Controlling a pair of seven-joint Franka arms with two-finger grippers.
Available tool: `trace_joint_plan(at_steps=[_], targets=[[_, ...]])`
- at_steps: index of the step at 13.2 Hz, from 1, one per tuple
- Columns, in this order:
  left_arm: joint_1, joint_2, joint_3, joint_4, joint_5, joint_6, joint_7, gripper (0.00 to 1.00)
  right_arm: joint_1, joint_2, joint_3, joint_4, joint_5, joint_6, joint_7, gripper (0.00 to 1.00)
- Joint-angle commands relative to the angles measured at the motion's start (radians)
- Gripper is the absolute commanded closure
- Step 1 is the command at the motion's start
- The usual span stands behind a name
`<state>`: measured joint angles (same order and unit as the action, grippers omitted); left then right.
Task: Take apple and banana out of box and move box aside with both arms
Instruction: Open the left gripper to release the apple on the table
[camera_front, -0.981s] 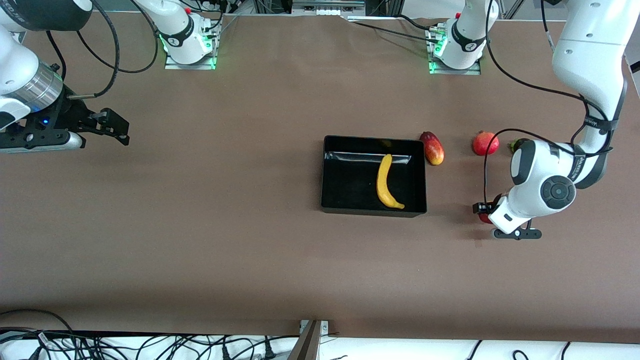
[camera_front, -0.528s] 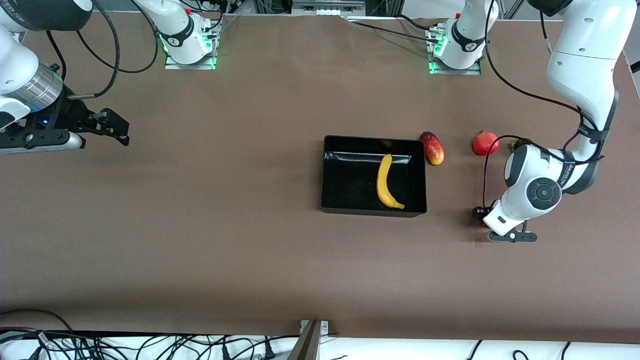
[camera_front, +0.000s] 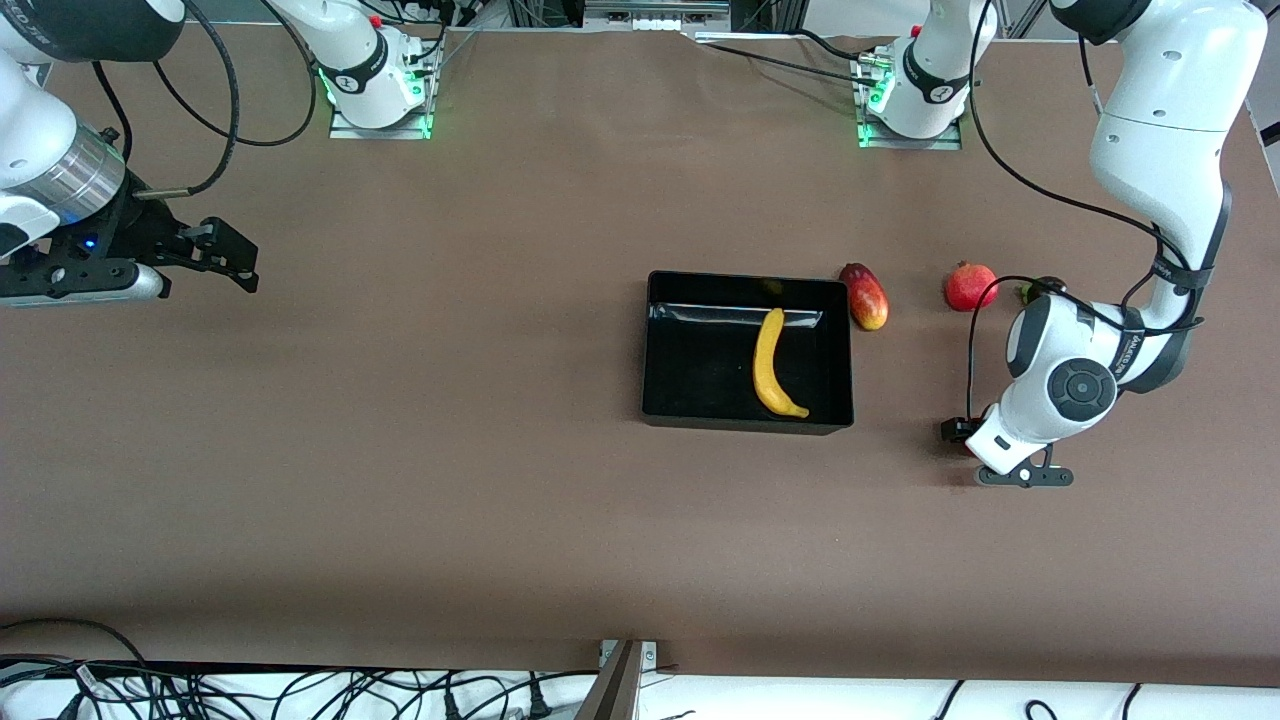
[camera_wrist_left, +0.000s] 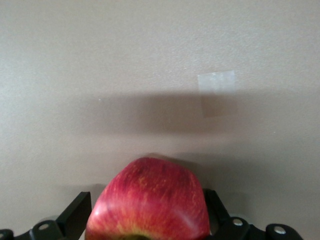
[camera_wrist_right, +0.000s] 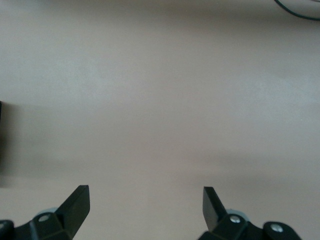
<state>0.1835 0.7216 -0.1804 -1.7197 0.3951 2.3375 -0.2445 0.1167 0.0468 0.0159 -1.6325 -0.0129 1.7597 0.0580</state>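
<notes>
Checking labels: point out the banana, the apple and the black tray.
banana (camera_front: 770, 362), front view, middle of its curved body.
apple (camera_wrist_left: 150, 200), left wrist view, red skin at its middle.
black tray (camera_front: 690, 370), front view, bare floor beside the banana.

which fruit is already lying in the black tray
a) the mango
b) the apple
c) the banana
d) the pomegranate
c: in the front view the banana lies inside the black tray, while the mango and pomegranate sit on the table outside it, and the left wrist view shows the apple between the left gripper's fingers.
</notes>
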Motion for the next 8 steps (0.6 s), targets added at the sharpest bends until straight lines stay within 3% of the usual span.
trace_joint_plan(at_steps=[1,3,6,8], targets=[[-0.001,-0.027,-0.004,0.037,-0.001,-0.111,-0.013,0.00,-0.006,0.007,0.001,0.016,0.004,0.001,0.000,0.00],[-0.018,-0.089,-0.010,0.049,-0.109,-0.196,-0.012,0.00,-0.005,0.005,0.001,0.014,0.004,0.006,0.000,0.00],[-0.131,-0.198,-0.005,0.048,-0.367,-0.267,-0.074,0.00,-0.005,0.005,0.001,0.016,0.005,0.006,0.000,0.00],[-0.215,-0.234,-0.007,0.049,-0.394,-0.282,-0.262,0.00,-0.005,0.005,0.001,0.016,0.005,0.006,0.000,0.00]])
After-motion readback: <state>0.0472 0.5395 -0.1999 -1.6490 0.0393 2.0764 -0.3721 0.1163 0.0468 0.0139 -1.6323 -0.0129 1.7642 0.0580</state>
